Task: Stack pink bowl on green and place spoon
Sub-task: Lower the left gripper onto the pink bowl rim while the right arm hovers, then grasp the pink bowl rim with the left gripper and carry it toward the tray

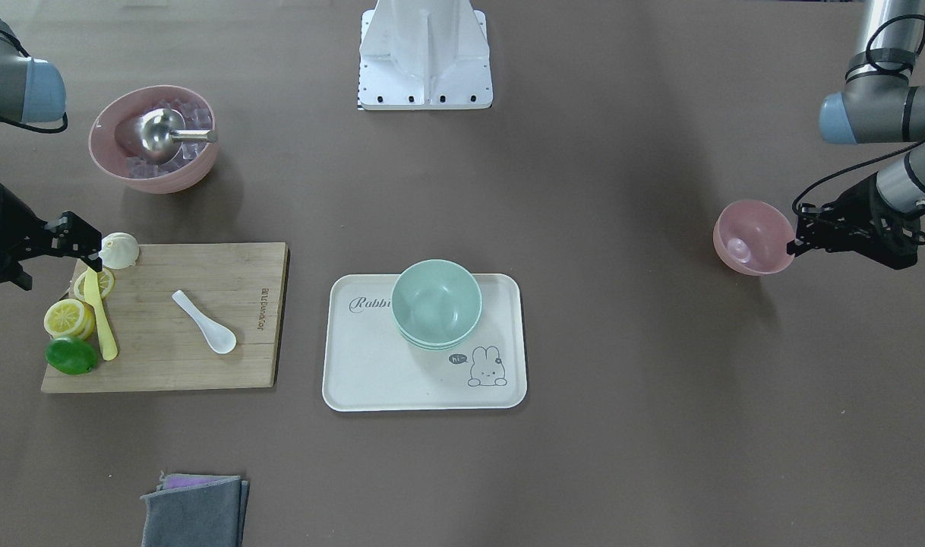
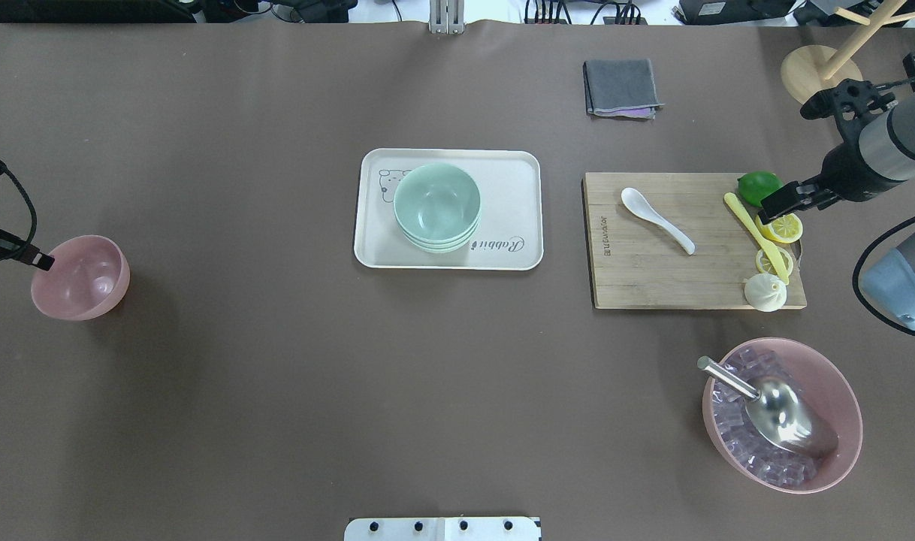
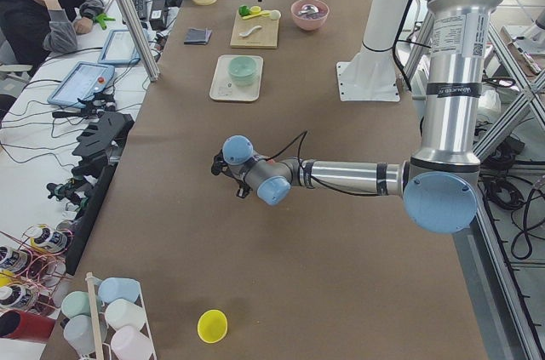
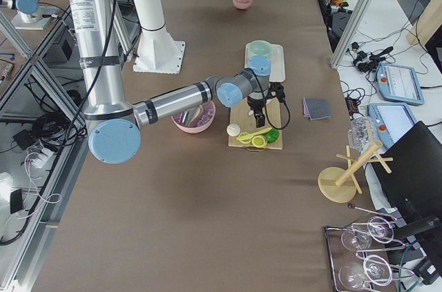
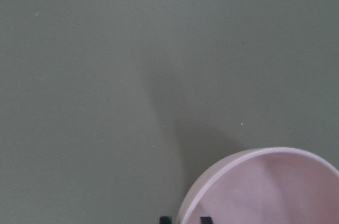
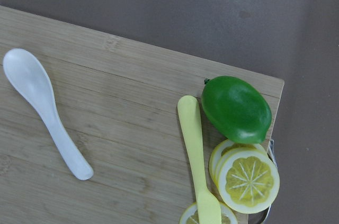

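A small pink bowl (image 1: 752, 237) sits far out on my left side and also shows in the overhead view (image 2: 80, 276). My left gripper (image 1: 800, 237) is shut on the pink bowl's rim. In the left wrist view its two fingertips (image 5: 164, 219) straddle the rim (image 5: 254, 152). Stacked green bowls (image 2: 436, 203) stand on a white tray (image 2: 517, 165). A white spoon (image 2: 656, 219) lies on a wooden cutting board (image 2: 653, 285) and shows in the right wrist view (image 6: 45, 110). My right gripper (image 2: 774, 207) hovers open and empty over the board's lemon end, away from the spoon.
On the board lie a lime (image 6: 237, 108), lemon slices (image 6: 248, 179), a yellow knife (image 6: 197, 166) and a white bun (image 2: 764, 291). A large pink bowl (image 2: 841, 391) with ice cubes and a metal scoop stands near my right base. A folded grey cloth (image 2: 621, 88) lies at the far edge.
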You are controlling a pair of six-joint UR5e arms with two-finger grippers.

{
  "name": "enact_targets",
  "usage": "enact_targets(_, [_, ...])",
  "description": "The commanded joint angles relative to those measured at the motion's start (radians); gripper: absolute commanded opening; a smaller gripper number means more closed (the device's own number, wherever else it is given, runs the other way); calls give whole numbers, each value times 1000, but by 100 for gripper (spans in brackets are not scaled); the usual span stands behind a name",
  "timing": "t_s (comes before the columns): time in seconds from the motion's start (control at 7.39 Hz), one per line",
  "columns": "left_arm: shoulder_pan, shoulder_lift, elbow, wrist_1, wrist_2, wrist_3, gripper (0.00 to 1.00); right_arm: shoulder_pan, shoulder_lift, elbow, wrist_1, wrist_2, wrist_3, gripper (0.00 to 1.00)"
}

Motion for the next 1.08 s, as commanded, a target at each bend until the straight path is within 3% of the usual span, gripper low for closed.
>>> enact_targets(0.0, [-4,-12,-37,24,-73,-19,0,0,1,0,0,0,0,100])
enact_targets(0.41, [-6,-69,-164,56,-72,-284,0,0,1,0,0,0,0,100])
enact_targets(0.54, [-4,-128,-222,153,-48,-345,0,0,1,0,0,-2,0,100])
enact_targets(0.95, [96,-425,-343,604,76,-483,0,0,9,2,0,-2,-2,100])
